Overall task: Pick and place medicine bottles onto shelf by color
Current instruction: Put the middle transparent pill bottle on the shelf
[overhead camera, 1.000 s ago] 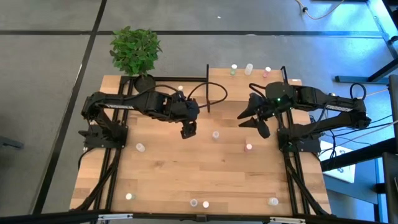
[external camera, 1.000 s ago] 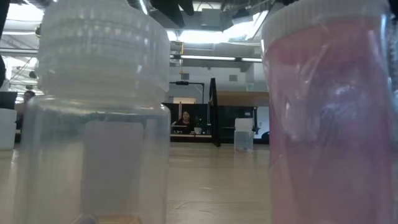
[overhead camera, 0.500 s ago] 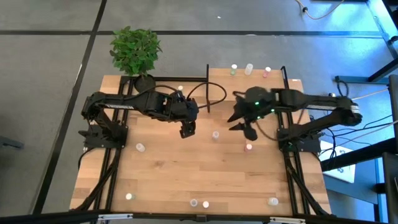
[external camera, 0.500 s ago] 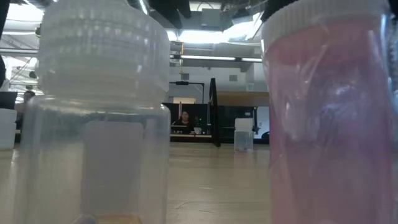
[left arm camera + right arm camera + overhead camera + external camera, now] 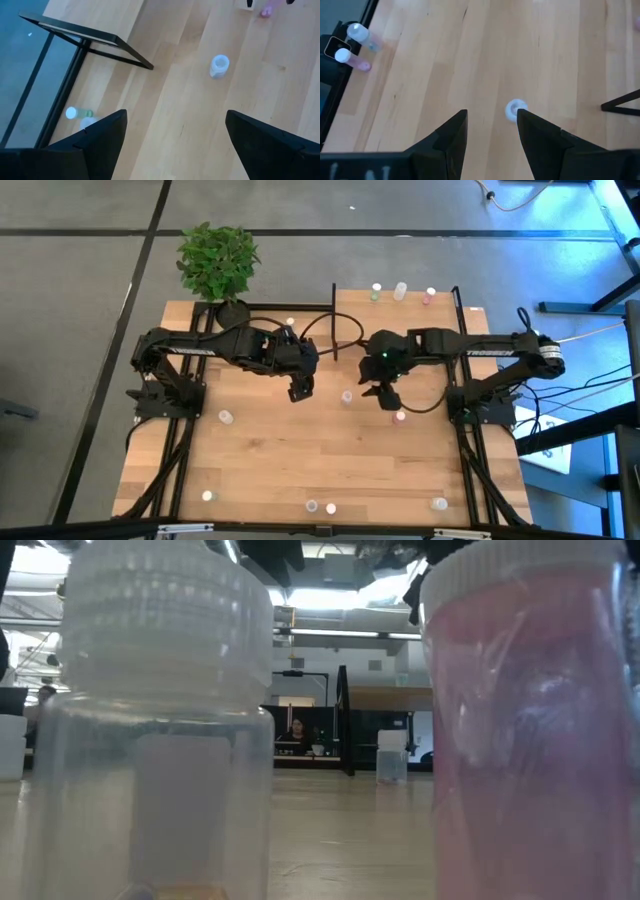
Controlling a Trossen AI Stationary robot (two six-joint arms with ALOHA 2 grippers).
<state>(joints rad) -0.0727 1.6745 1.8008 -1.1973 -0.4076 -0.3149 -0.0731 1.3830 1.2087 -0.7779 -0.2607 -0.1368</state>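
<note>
Small translucent bottles stand scattered on the wooden table. A white-capped bottle (image 5: 347,396) stands mid-table, and a pink one (image 5: 400,417) stands a little nearer. Three bottles (image 5: 400,289) stand on the shelf (image 5: 450,308) at the far edge. My right gripper (image 5: 386,394) is open above the table, just right of the white-capped bottle. In the right wrist view that bottle (image 5: 516,108) shows just beyond the open fingers (image 5: 490,132). My left gripper (image 5: 303,389) is open and empty, left of the same bottle (image 5: 219,65).
More bottles stand near the left side (image 5: 226,417) and along the near edge (image 5: 312,506) (image 5: 439,503). A potted plant (image 5: 217,262) stands at the far left corner. A black cable loop (image 5: 335,330) lies by the shelf's post. Two bottles (image 5: 165,740) (image 5: 530,740) fill the low view.
My right gripper has swung from beside the shelf toward the table's left and a little nearer, ending beside the white-capped bottle in mid-table. It stays open. The bottles have not moved.
</note>
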